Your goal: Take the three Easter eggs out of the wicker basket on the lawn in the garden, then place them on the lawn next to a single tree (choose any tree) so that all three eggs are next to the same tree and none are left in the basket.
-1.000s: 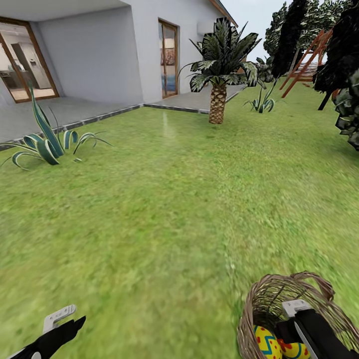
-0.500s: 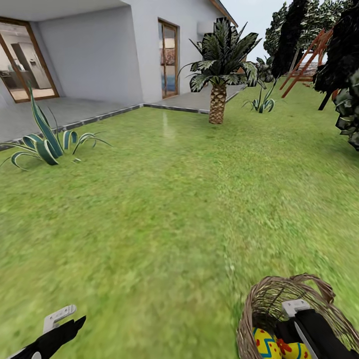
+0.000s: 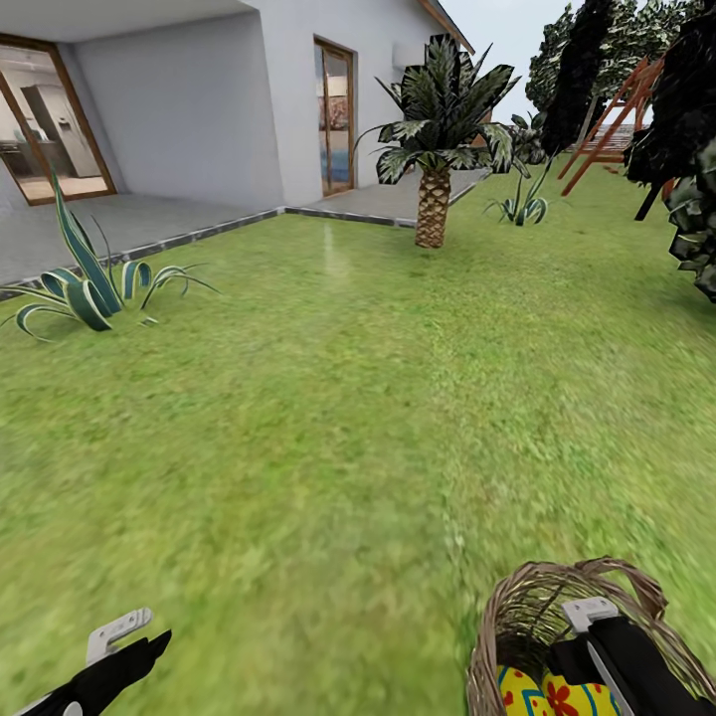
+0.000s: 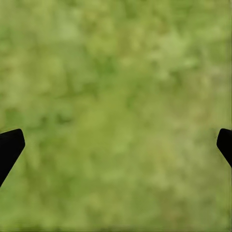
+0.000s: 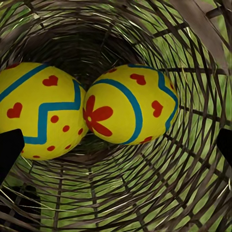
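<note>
Head view, basket: the wicker basket (image 3: 557, 617) sits on the lawn (image 3: 328, 418) down at my lower right, brown open weave, round, loop handle at the rim.
Head view, eggs: two Easter eggs (image 3: 547, 694) peek out inside it, yellow with blue zigzag and red marks, just beside my right gripper (image 3: 609, 651), which reaches over the rim into the basket.
Head view, left side: my left gripper (image 3: 119, 651) hangs over bare grass, well apart from the basket.
Head view, background: scaly-trunk palm (image 3: 435, 149), spiky striped plant (image 3: 89, 283), white house (image 3: 229, 89), grey paving.
Left wrist view: blurry mottled grass, my fingertips (image 4: 10, 147) spread wide at both edges, nothing between them.
Right wrist view: I'm looking down the woven basket wall (image 5: 193, 169); two smooth glossy eggs (image 5: 128, 104) touch side by side ahead of my spread-apart fingertips (image 5: 9, 147), not pinched.
</note>
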Motion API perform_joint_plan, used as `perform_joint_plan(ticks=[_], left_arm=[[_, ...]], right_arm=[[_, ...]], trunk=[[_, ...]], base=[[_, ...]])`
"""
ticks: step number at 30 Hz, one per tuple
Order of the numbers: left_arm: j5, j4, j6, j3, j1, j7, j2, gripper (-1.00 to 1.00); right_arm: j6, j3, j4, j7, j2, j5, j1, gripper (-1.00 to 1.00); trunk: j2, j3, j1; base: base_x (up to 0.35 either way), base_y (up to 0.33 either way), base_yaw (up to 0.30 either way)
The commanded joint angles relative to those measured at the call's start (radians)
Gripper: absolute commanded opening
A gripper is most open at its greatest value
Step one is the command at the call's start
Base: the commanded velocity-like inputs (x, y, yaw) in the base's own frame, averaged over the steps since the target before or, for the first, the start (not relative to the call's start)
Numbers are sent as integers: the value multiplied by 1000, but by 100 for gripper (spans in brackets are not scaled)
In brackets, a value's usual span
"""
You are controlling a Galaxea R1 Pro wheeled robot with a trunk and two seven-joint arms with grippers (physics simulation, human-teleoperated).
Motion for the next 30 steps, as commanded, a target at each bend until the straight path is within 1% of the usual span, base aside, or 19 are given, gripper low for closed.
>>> perform_joint_plan(ticks=[1,7,13,20,30], left_arm=[[5,-1,6,2,-1,-4,0,100],[4,-1,6,3,-1,-3,-17,100],[3,-1,7,3,-1,-2,-20,100],[3,-1,7,2,-1,-2,-20,100],[2,-1,7,2,0,-2,-20,100]], right_arm=[[4,1,-1,6,-1,5,-1,100],[4,1,-1,6,-2,5,-1,100],[4,0,-2,6,-3,4,-1,100],[4,0,-1,6,-21,-2,-1,100],[4,0,-1,7,-23,-3,-1,100]], trunk=[[0,-1,0],[0,-1,0],[-42,-20,23],[-91,-42,50],[-158,-73,87]], base=[[0,0,0],[0,0,0],[0,0,0],[0,0,0],[0,0,0]])
